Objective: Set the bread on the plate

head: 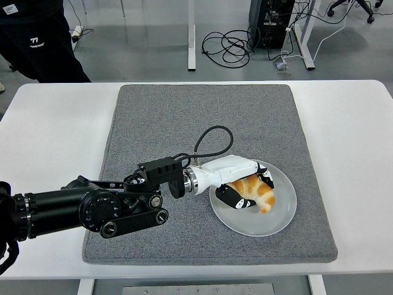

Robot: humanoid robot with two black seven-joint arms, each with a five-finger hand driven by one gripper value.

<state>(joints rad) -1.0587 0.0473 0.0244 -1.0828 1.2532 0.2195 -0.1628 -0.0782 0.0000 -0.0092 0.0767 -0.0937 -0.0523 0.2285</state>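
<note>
- table (55,135): white, spans the full width; near edge along the bottom of the view.
- mat (184,117): grey, textured, covers the middle of the table; everything task-related sits on it.
- person (37,37): dark clothing, standing past the table's far-left corner, only partly in view.
- left arm (80,209): black, comes in from the left edge and lies low over the mat's near-left part; a black cable (212,138) loops up from the wrist.
- plate (279,218): white, round, on the mat's near-right area, flat on the mat.
- left robot hand (245,184): white shell with black fingers, reaching over the plate's left half. Fingers are curled around the bread, thumb side at the near edge, other fingers on the far side. Grip looks closed on it.
- bread (258,193): croissant shape, golden-orange crust with paler cream bands across it, curved, right end tapering to a point. It's over the plate's centre, inside the rim; can't tell whether it's resting on the plate surface or just above it.
</note>
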